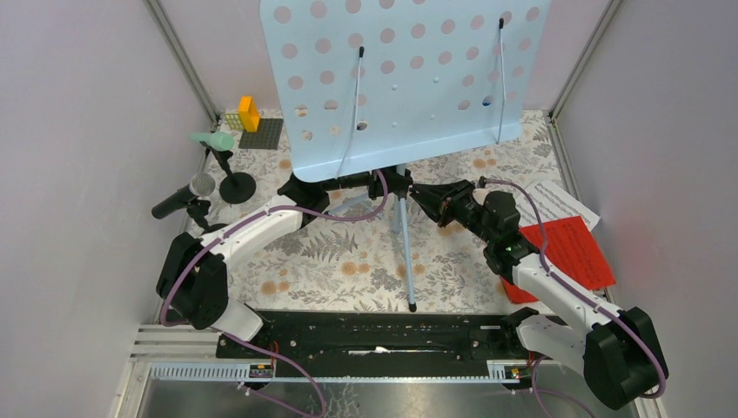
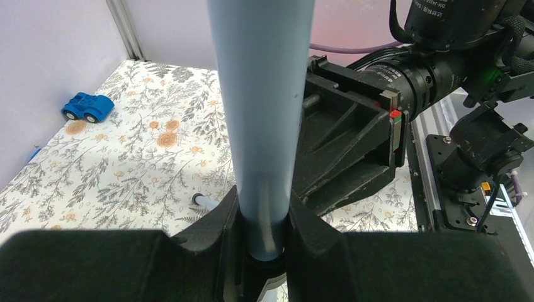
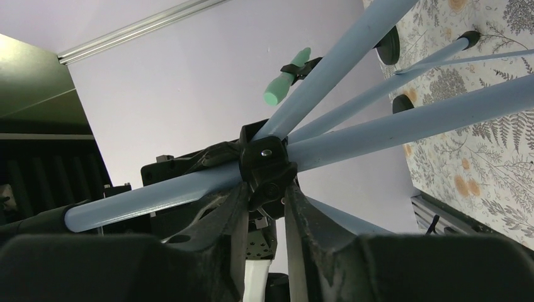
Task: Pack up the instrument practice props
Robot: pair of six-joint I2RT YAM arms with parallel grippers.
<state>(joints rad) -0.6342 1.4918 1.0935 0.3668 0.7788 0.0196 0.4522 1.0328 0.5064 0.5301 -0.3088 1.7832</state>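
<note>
You are working in a tight bay: plain pale walls (image 1: 70, 131) are closing in on the left, far and right sides. The sheet-music rack (image 1: 409, 78) is standing at mid-table, its flat perforated pale blue plate overhanging much of the far half. The left gripper (image 2: 263, 234) is clamping the rack's smooth round pole (image 2: 261, 113), with its black fingers pressing both sides. The right gripper (image 3: 264, 204) is coming in from the opposite side. Its fingers are narrowly bracketing the black hub (image 3: 267, 167) where the tubular legs are meeting, and you cannot tell whether they are pressing it. The two grippers are sitting just beside each other, leaving little room between them. Along the left wall, the mint-green microphone (image 1: 213, 139) and the black microphone (image 1: 184, 198) with its grey mesh head are resting on stands, one mic holder (image 1: 237, 187) showing a round base. At the right edge, the white sheet (image 1: 561, 202) is lying just beside the red sheet (image 1: 570, 252), which the right arm is crossing. Yellow and orange bricks (image 1: 248, 113) and a grey plate (image 1: 261, 133) are occupying the far left corner. The floral tablecloth (image 1: 348, 261) is lying open between the arms.
</note>
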